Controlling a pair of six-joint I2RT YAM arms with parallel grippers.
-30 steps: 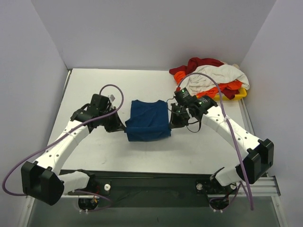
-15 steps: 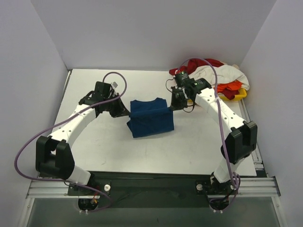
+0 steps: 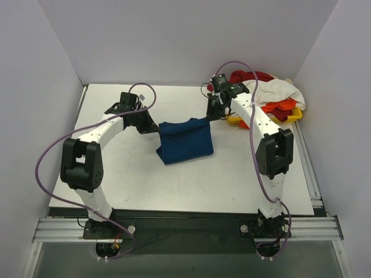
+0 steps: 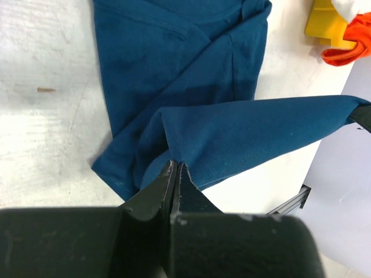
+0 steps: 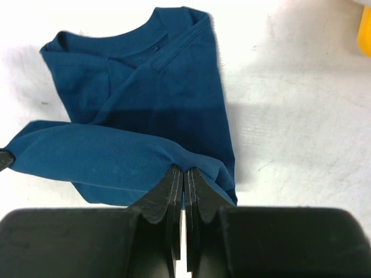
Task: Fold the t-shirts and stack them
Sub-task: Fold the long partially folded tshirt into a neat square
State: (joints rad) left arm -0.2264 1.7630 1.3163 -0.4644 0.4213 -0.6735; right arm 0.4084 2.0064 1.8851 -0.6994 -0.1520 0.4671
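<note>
Top external view puts the dark blue t-shirt [image 3: 185, 145] at the middle of the desk [image 3: 191, 185], partly folded. One edge is raised and stretched taut between the two arms, while the rest lies flat below it. Both wrist views show the sides already turned in towards the collar, so the lengthwise folds look done and the crosswise fold looks to be under way.

The left tool [image 4: 174, 169] is clamped on one end of the raised edge. The right tool [image 5: 184, 172] is clamped on the other end, its fingers pressed together on the cloth.

No finished stack is in sight. By my reading the task is at an early stage: this first shirt needs its last fold laid down, and all the others are yet to be handled.

At the far right corner sits the one container, a yellow tray [image 3: 295, 114]. It holds a loose heap: a dark red shirt [image 3: 250, 76], a white shirt [image 3: 279, 91] and an orange shirt [image 3: 278, 106]. All are crumpled and unfolded, and they spill over its rim, hiding most of it.
</note>
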